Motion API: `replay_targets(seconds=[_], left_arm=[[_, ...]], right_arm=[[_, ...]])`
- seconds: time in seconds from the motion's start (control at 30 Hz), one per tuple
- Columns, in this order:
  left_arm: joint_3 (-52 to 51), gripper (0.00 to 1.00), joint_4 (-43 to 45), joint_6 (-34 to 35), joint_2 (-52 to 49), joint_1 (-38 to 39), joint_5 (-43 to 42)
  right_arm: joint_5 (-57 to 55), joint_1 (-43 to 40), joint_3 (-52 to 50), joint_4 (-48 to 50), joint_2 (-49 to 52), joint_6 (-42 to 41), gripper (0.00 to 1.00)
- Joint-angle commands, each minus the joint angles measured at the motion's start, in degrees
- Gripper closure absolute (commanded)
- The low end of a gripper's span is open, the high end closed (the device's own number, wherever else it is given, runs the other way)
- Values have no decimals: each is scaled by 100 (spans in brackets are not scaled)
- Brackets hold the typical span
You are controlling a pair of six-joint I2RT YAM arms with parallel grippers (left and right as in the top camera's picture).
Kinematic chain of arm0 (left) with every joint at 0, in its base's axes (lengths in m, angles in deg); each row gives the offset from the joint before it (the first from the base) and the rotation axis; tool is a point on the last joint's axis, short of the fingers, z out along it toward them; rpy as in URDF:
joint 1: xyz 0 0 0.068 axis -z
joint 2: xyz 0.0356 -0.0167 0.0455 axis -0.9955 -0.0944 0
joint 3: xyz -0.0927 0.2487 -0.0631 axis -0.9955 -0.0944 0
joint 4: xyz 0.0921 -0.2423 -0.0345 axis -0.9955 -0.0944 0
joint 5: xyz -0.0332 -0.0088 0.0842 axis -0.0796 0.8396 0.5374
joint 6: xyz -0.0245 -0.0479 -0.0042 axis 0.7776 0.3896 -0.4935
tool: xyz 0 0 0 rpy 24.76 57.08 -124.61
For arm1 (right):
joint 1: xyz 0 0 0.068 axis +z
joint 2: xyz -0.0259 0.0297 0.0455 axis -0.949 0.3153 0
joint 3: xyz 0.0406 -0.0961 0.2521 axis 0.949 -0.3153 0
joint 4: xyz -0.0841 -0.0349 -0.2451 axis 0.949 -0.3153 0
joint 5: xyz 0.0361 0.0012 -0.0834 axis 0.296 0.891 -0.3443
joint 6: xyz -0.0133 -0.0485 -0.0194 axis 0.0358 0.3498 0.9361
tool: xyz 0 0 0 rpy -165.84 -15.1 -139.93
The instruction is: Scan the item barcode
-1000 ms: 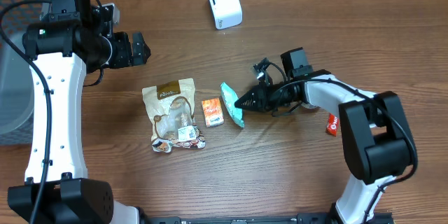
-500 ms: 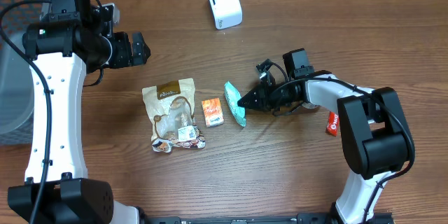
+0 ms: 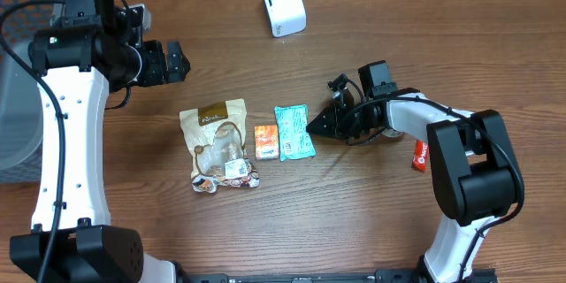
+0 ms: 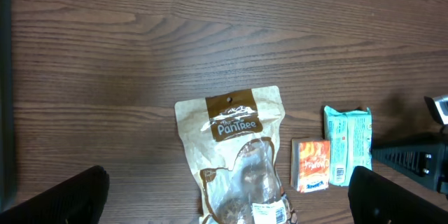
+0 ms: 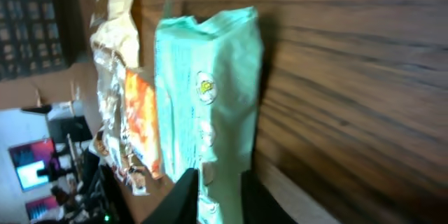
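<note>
Teal packet [image 3: 294, 132] lies flat, long axis front-to-back, right end effector [image 3: 309, 126] at its edge, grip unclear.

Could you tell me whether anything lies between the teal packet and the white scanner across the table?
Nothing visible does. In the overhead view only bare tabletop lies between the teal packet and the white scanner. The orange packet lies beside the teal one, off that line.
</note>
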Motion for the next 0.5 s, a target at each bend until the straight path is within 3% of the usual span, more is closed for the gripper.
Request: replay_targets(seconds=[0.0,0.27,0.47], left_arm=[[-17,0,9,-4,-26,-20,13],[-15,0,9,-4,-26,-20,13],[-15,0,9,-4,-26,-20,13]], right_arm=[[-203,-111,151,26,-55,52,73],[-968,-46,684,-553,-636,9,70],[-2518,645,859,-415,-811,157,66]])
